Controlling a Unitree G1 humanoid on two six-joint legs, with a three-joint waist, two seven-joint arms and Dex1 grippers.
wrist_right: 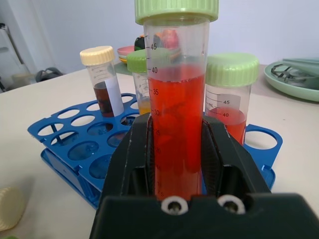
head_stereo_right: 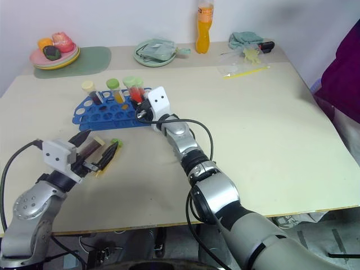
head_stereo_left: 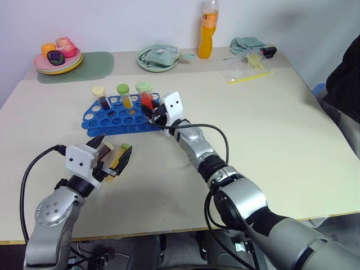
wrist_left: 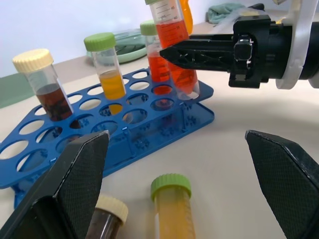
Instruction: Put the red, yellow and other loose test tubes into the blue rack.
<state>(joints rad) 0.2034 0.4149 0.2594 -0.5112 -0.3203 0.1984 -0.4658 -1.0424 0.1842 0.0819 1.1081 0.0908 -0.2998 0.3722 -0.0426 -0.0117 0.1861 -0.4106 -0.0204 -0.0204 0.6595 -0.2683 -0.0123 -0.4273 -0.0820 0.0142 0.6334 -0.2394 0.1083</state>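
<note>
Right gripper [wrist_right: 177,164]: fingers clamped on a red-liquid tube [wrist_right: 175,99] w/ green cap, tube upright, held at the near right end of the blue rack [head_stereo_left: 121,119]. In the left wrist view its rounded bottom sits at a rack hole on the near right corner; can't tell whether it is seated or just above.

Blue rack: on the desk [head_stereo_left: 270,140], left of centre, long side running left-right. Back row holds 3 upright tubes:
- dark brown liquid, cream cap [head_stereo_left: 100,95], leftmost
- yellow-orange liquid, green cap [head_stereo_left: 124,94], middle
- red liquid, green cap [wrist_right: 230,94], rightmost, just behind the held tube.

Left gripper [wrist_left: 174,199]: fingers spread wide, nothing between the pads. Points level across the desk toward the rack, near the front left desk edge.

Loose tubes on the desk, lying flat, in front of the rack, between the left gripper's fingers as seen from the wrist:
- yellow-orange liquid, green cap [wrist_left: 172,204]
- dark liquid, cream cap [wrist_left: 109,216], just beside it, to its left.
Both apart from the rack.

Back of desk, well apart from the work area: orange drink bottle [head_stereo_left: 208,28], green plate [head_stereo_left: 158,57] w/ items, stacked plates [head_stereo_left: 58,59] on a green mat [head_stereo_left: 90,66], teal cloth [head_stereo_left: 247,44].
</note>
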